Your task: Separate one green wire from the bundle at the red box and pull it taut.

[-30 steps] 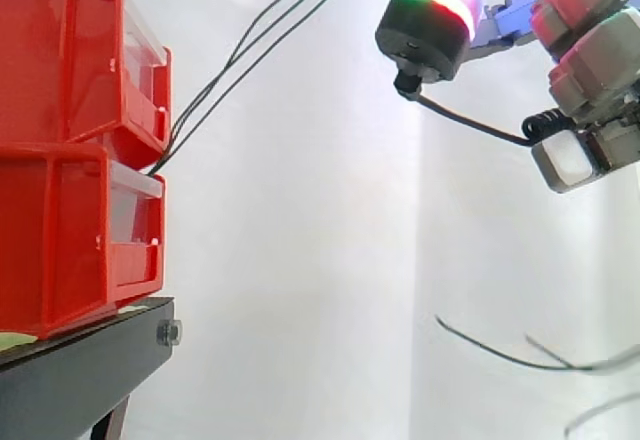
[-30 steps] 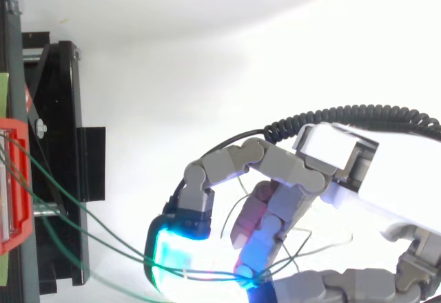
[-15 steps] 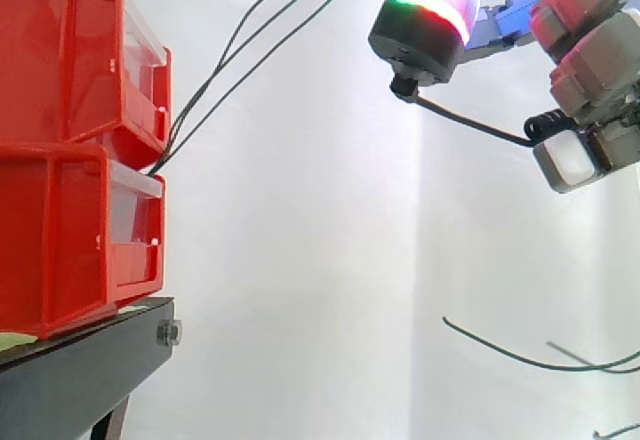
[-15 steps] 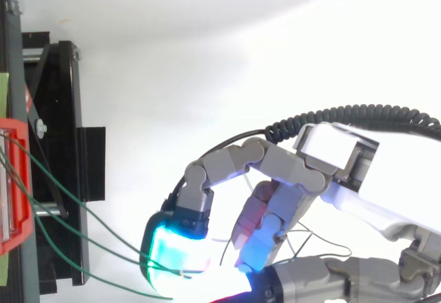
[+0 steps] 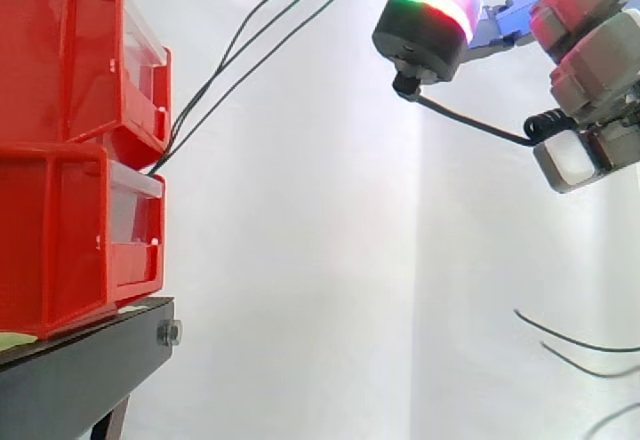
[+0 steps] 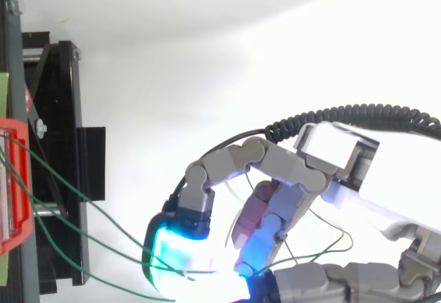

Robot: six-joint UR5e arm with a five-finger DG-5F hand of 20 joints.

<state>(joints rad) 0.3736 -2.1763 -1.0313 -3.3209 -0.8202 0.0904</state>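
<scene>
A few thin green wires [image 5: 228, 65] come out between the two stacked red boxes [image 5: 70, 150] and rise up and right toward my hand [image 6: 289, 193]. In the top view they run from the red box [image 6: 15, 179] across the black stand and meet between the glowing cyan pad [image 6: 172, 255] and the blue-lit fingertips. My fingers are curled and pinch the wires there. One wire passes lower, by the view's bottom edge. In the side view the hand [image 5: 590, 50] is at the upper right, its glowing pad [image 5: 432, 5] level with the wires' top.
The black stand [image 5: 80, 370] carries the red boxes at the left. Loose wire ends [image 5: 575, 345] hang low at the right, under the hand, and loop past the fingers [image 6: 341, 237] in the top view. A white curtain backs the scene.
The hand has hardly moved. The loose wire ends low in the side view have slid to the right. In the top view the wires near the fingertips have shifted slightly.
</scene>
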